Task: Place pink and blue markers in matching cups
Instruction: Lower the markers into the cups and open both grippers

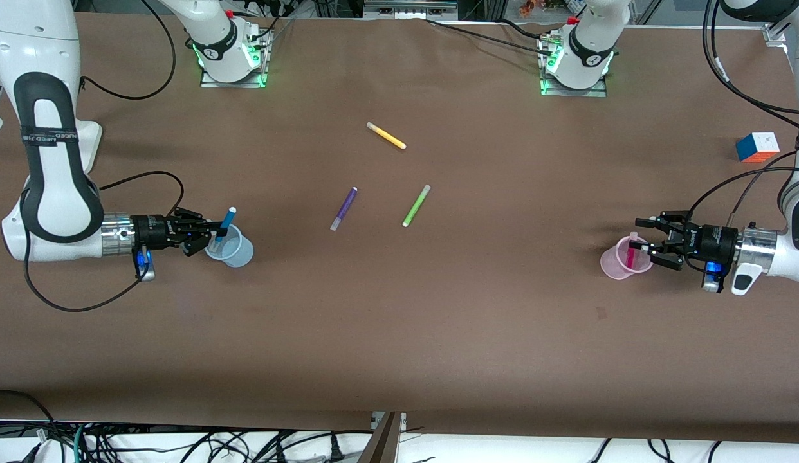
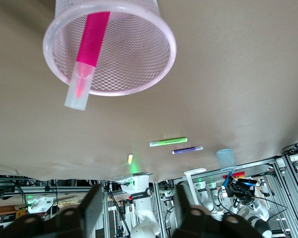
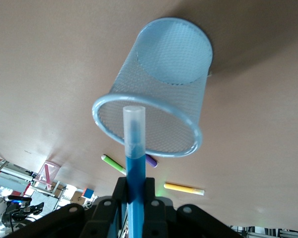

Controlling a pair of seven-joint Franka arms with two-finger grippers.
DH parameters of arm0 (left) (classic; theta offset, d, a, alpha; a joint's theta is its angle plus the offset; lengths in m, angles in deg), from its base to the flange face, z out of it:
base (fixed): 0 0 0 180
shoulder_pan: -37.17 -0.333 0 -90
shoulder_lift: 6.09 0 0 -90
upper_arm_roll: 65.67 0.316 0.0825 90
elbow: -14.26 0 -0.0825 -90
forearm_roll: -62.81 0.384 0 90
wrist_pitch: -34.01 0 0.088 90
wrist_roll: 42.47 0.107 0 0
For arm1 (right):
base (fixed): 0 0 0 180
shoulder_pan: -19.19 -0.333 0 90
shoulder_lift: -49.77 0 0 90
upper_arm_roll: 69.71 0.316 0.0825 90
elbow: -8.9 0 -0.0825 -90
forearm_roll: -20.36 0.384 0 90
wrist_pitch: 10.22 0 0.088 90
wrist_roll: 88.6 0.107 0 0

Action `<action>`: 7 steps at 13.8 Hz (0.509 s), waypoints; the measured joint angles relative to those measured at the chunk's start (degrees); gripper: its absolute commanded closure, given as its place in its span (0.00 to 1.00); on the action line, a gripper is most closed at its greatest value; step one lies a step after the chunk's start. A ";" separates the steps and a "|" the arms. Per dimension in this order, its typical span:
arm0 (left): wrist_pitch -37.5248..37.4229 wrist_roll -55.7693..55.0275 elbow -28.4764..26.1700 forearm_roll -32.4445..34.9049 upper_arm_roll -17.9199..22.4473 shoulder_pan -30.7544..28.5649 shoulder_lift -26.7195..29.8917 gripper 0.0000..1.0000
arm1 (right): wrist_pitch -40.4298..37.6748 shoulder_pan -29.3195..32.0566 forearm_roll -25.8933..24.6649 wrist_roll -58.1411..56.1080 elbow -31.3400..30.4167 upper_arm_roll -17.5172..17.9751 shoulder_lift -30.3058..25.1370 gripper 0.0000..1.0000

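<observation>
Front view: the left gripper [image 1: 652, 247] sits with its jaws spread just beside the pink cup [image 1: 623, 259], and the pink marker [image 1: 631, 252] stands inside that cup, free of the fingers. At the other end of the table, the right gripper [image 1: 213, 230] is clamped on the blue marker [image 1: 226, 222], holding it tilted over the rim of the blue cup [image 1: 232, 249]. Purple marker [image 1: 343, 208], green marker [image 1: 416, 205] and yellow marker [image 1: 386, 136] lie mid-table, well apart from both cups.

Left wrist view: pink marker [image 2: 87, 58] leans against the pink cup's [image 2: 156, 59] wall, cap past the rim. A careless retreat could clip that light cup and tip it.

Right wrist view: blue marker [image 3: 134, 148] pinched low, cap at the blue cup's [image 3: 188, 94] lip. Let go now and it may strike the rim and bounce out.
</observation>
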 measured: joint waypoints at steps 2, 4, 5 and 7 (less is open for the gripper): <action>-1.00 0.03 1.03 0.00 -0.33 0.08 0.36 0.00 | -1.48 1.11 2.02 -1.97 0.01 0.00 1.18 0.89; -2.33 0.04 1.82 0.56 -1.13 0.62 2.27 0.00 | -2.08 1.56 2.68 -2.92 0.06 0.01 2.13 0.00; -2.70 0.04 2.10 1.82 -1.35 1.59 3.96 0.00 | -2.15 1.58 2.78 -2.98 0.11 0.04 2.31 0.00; -2.95 0.03 2.38 5.72 -1.67 4.92 8.06 0.00 | -2.25 1.59 2.83 -2.99 0.26 0.19 2.34 0.00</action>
